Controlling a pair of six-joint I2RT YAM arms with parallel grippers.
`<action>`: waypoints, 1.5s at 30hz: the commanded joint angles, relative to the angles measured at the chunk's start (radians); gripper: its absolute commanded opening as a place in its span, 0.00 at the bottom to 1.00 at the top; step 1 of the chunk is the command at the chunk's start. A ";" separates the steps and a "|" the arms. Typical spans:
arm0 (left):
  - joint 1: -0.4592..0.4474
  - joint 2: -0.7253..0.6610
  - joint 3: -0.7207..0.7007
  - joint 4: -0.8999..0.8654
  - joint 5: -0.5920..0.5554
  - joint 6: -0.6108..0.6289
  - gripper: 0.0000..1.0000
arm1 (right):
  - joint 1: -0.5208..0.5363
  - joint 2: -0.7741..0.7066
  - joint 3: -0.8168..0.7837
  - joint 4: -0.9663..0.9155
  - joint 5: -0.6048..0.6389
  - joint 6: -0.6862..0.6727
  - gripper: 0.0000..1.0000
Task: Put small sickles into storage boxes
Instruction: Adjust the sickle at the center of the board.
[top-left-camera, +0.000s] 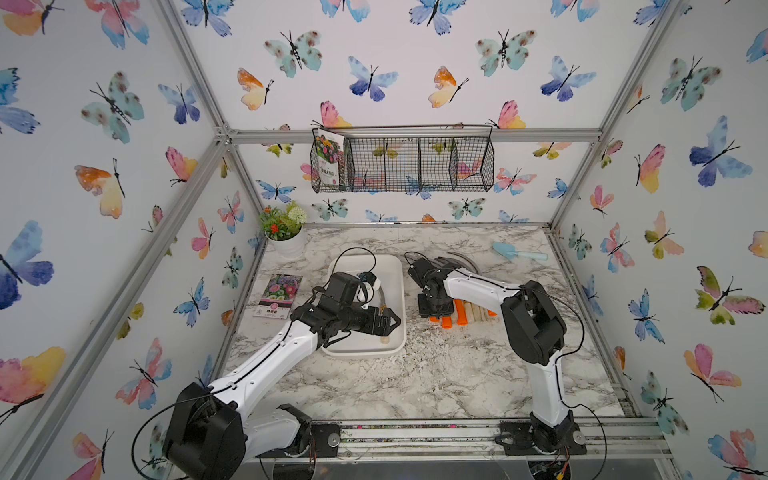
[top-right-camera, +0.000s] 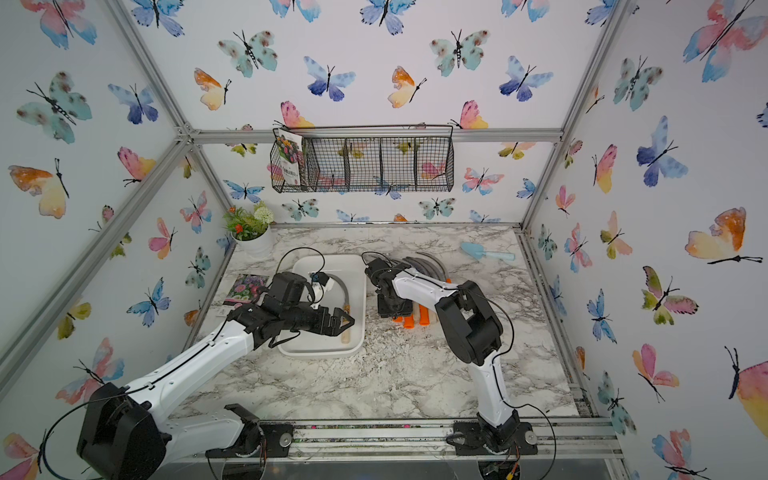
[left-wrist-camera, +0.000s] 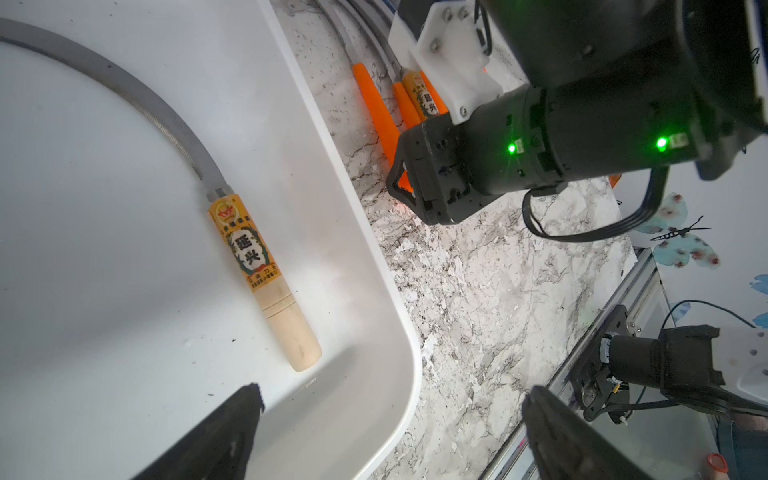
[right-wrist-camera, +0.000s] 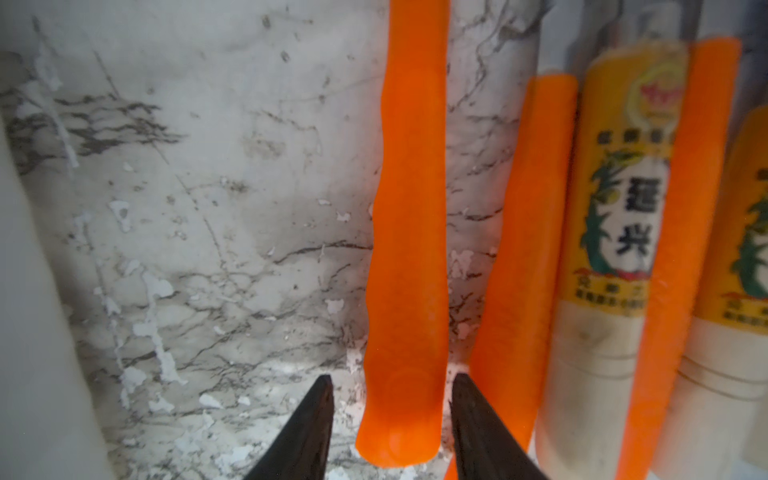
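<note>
A row of small sickles (top-left-camera: 465, 313) with curved grey-blue blades and bright orange plastic or pale wooden handles lies on the grey-veined marble tabletop (top-left-camera: 415, 382), just to the right of a white shallow rectangular plastic tray (top-left-camera: 397, 286). One sickle with a pale wooden handle and gold-black label (left-wrist-camera: 257, 266) already lies inside the tray, along its right wall.

The right gripper (right-wrist-camera: 392, 409) points down at the left end of the row. In the right wrist view its two black fingers straddle the end of the leftmost orange handle (right-wrist-camera: 409, 232), narrowly set, with a sliver of gap on each side; whether they press it cannot be told. The right arm reaches forward with its elbow raised.

The left gripper (left-wrist-camera: 390, 405) hovers over the tray's near right corner, jaws spread wide and holding nothing, its arm stretched in low from the near left.
</note>
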 joint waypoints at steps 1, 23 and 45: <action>-0.008 0.014 0.022 0.000 0.018 0.020 0.98 | -0.011 0.032 0.023 -0.014 0.026 -0.025 0.49; -0.008 0.045 0.038 0.009 0.014 0.016 0.98 | -0.030 0.041 0.042 -0.028 -0.010 -0.041 0.20; -0.007 0.000 0.039 -0.011 -0.001 0.012 0.98 | -0.031 -0.061 0.094 -0.126 -0.001 -0.023 0.20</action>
